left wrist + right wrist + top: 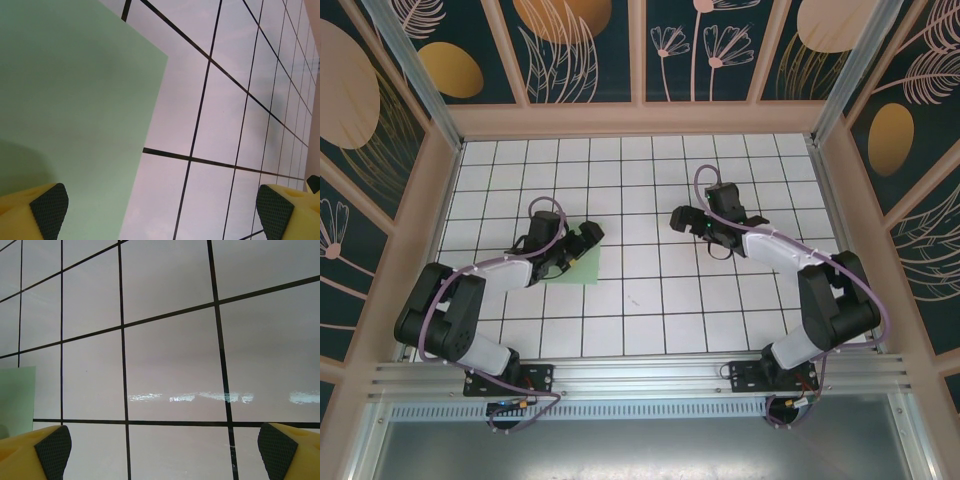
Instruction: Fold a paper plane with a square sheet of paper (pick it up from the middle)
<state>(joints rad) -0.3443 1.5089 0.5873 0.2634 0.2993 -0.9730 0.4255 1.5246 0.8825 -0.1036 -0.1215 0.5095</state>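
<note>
Top external shows us the square sheet of paper point(586, 268) lying flat on the left half of the table point(650, 300). It is partly under the left gripper point(588, 236), which hovers over its far part with fingers spread wide and nothing between them. Being square, the sheet has no longer side and no point; its edges run close to parallel with the dark grid lines, and we make out no crease on it. From the left wrist we see pale green across the left side, one corner reaching up toward the tiles, and the black pads point(49, 207) stand far apart, one over paper, the other over bare tile. The right gripper point(682, 217) hangs over bare tiles right of centre, well apart from the sheet, its jaws likewise released and empty. The surface is glossy white tile that catches streaks of light. A peach-coloured frame point(640, 120) and dark teal panels point(590, 50) drawn with leaves and flowers enclose it, and an aluminium rail point(640, 375) runs along the near edge.
</note>
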